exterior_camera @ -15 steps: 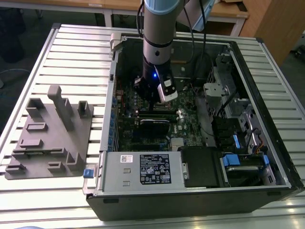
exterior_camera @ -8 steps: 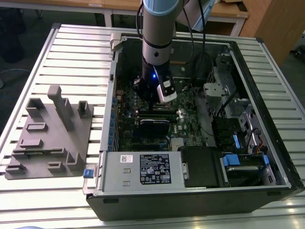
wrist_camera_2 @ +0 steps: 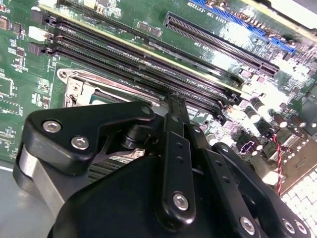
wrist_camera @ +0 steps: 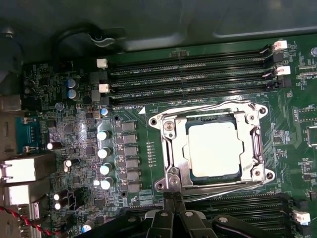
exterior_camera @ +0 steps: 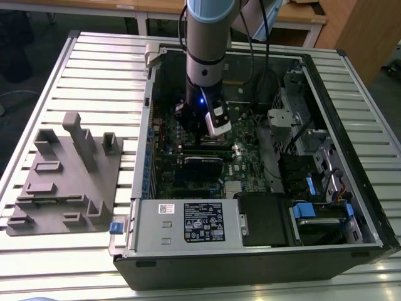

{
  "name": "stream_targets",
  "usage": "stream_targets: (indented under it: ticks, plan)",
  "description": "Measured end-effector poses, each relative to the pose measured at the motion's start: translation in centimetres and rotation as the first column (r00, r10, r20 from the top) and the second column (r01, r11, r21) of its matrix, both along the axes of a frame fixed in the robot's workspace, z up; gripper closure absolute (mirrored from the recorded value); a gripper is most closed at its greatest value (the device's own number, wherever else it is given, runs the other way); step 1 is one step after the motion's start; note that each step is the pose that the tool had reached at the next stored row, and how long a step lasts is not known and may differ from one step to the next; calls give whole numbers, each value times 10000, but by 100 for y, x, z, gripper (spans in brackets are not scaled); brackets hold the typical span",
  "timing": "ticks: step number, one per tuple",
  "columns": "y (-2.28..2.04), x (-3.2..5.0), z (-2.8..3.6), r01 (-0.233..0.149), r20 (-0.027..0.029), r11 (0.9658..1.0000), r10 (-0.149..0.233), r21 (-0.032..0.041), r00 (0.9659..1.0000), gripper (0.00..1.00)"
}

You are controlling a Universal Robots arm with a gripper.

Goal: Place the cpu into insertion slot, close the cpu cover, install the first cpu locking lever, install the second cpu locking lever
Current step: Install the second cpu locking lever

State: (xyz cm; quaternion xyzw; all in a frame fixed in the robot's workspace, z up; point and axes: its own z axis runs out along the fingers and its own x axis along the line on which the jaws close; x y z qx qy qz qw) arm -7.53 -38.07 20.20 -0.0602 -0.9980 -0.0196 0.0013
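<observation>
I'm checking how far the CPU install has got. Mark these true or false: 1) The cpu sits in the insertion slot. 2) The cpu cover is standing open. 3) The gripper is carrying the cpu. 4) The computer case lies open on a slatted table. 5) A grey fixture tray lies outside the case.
1) True: the cpu lies in the insertion slot.
2) False: the cpu cover lies flat around the chip.
3) False: the gripper is beside the socket; the chip is seated.
4) True: the computer case rests on the slatted table.
5) True: the grey fixture tray lies at the exterior view's left.
</observation>
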Motion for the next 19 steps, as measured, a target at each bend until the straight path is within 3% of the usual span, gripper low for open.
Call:
stream_targets:
  ticks: [3,8,12,16,19]
  plan:
    - [-1,-5,-10,-1,-2,10000,1,14,10000,89]
    - [0,-9,-15,0,-2,9999,1,158,10000,89]
    - [-1,-11,-21,-1,-3,9998,2,207,10000,89]
    - [0,-16,-26,0,-2,9994,0,334,10000,89]
    - [0,-19,-29,-2,-2,9988,2,486,10000,89]
